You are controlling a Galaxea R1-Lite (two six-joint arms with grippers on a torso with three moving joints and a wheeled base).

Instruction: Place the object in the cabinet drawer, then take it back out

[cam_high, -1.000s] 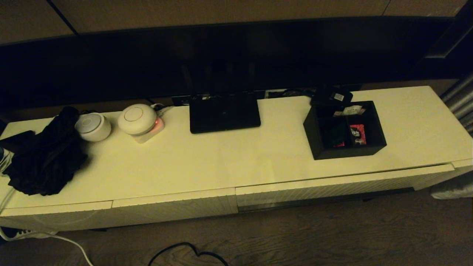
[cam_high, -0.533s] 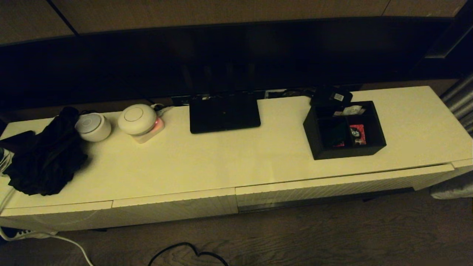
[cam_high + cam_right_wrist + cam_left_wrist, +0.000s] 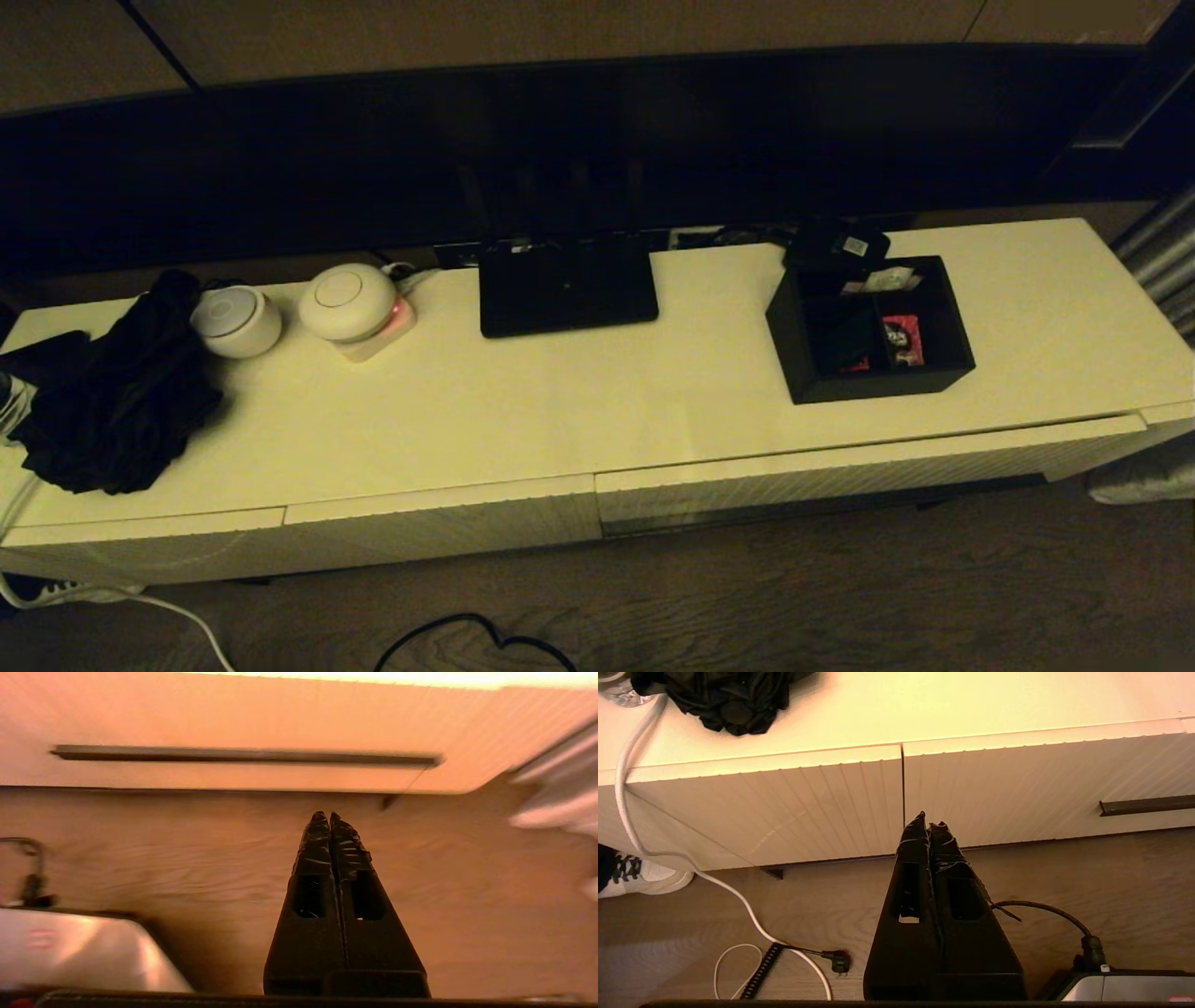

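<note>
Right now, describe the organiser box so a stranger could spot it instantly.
On the long cream cabinet top, look toward its right end. The organiser box sits there, just in front of a small black device with a white label. It alone is open-topped, with inner dividers and a red-and-white packet inside.

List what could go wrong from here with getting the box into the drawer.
1. The drawer looks shut or barely ajar, and the right claw is shut below its handle bar; a poor hook may slip.
2. The box is open-topped with loose packets; tilting may spill them.
3. A small black device sits right behind the box and could get knocked.
</note>
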